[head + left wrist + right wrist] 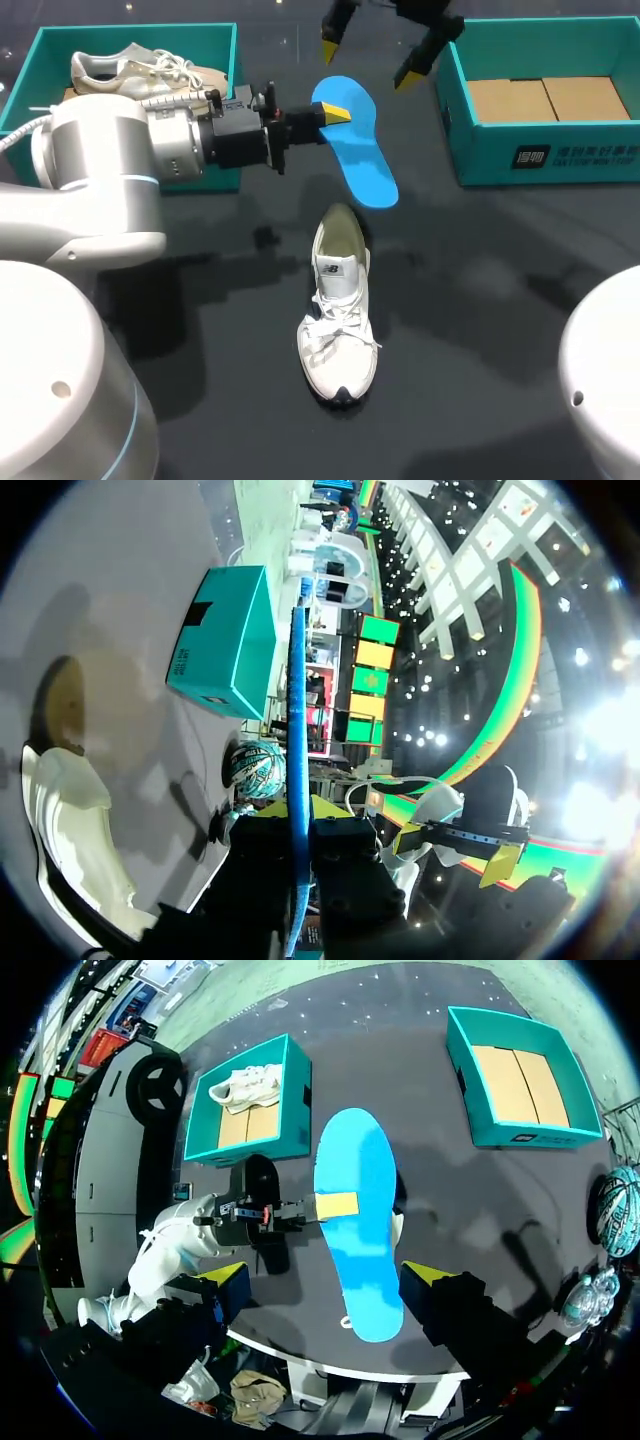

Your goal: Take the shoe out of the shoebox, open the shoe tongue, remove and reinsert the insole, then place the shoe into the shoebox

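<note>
Left gripper (335, 113) clamped on blue insole (362, 160); right gripper (367, 63) open above. Reinsert: lead toe end into white sneaker (338, 320) mouth, keep flat.

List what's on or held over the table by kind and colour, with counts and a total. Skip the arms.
White shoes: 2
Teal shoeboxes: 2
Blue insole: 1
Total: 5
</note>
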Controlling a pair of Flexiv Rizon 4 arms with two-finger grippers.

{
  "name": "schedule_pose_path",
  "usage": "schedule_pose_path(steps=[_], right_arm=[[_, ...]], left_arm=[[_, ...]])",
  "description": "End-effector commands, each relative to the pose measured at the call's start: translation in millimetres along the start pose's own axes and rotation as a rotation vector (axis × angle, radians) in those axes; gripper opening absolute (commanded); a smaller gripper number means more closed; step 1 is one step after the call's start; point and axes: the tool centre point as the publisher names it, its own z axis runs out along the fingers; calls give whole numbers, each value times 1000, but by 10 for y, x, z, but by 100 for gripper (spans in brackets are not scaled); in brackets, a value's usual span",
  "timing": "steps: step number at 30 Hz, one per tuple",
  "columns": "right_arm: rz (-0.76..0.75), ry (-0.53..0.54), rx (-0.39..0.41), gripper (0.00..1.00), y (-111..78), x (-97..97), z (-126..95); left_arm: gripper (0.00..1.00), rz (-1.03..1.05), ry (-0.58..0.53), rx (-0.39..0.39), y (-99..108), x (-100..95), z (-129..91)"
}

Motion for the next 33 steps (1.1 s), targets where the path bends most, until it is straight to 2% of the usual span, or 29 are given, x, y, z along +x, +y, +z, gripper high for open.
schedule_pose_path(steps=[1, 9, 24, 28, 33], right_arm=[[-3, -281, 0, 100, 14, 130, 52], [-41, -308, 4, 100, -12, 259, 140], [-63, -309, -2, 100, -85, 368, 180], [-35, -195, -13, 100, -96, 240, 165], [11, 34, -37, 100, -109, -33, 41]], left_arm=[[0, 0, -1, -2, 1, -4, -13], [0, 0, -1, -2, 1, -4, -13], [0, 0, -1, -2, 1, -4, -13], [0, 0, -1, -2, 1, -4, -13], [0, 0, -1, -2, 1, -4, -13]])
